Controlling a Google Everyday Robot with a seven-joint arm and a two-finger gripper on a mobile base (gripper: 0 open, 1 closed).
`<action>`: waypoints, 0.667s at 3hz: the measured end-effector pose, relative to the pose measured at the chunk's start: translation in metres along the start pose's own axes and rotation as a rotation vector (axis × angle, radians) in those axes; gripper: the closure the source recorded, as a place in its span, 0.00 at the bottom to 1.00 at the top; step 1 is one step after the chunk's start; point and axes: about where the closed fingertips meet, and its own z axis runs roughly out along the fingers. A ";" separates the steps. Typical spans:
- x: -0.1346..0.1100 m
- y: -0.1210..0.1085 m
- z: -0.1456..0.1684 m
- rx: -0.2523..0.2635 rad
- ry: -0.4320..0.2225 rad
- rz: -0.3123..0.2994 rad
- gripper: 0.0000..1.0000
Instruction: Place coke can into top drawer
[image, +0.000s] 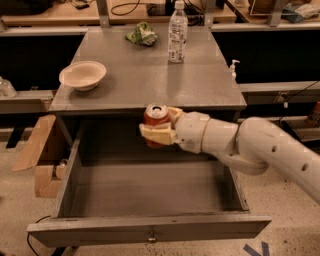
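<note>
Nearest me, the top drawer (100, 234) stands pulled all the way out. Its flat front panel faces the room, with the small knob (151, 235) at the centre. I can see nothing lying on its grey floor, so there is plenty of room to set something down.

Just beyond that, over the far part of the drawer and a little in front of the table's edge, hangs the gripper (159, 125). It is pinching the coke can (156, 116) between its two pale fingers (156, 135). One finger crosses the near face of the can and the other sits behind it. The can is upright, silver top showing, and is held off every surface. The white arm (270, 150) reaches in from the right.

This looks like the carrying step, with the can clear of the table (150, 75) and not yet inside the drawer. The next move calls for lowering it straight down, or slightly nearer, until its base meets the drawer floor. Only then should the fingers spread.

Farther back on the tabletop, a bowl (83, 75) sits at the left. At the far edge are a water bottle (177, 32) and a crumpled green bag (141, 35).
</note>
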 end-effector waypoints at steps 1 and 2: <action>0.067 0.026 0.027 -0.021 -0.027 0.032 1.00; 0.114 0.023 0.038 -0.027 -0.012 0.032 1.00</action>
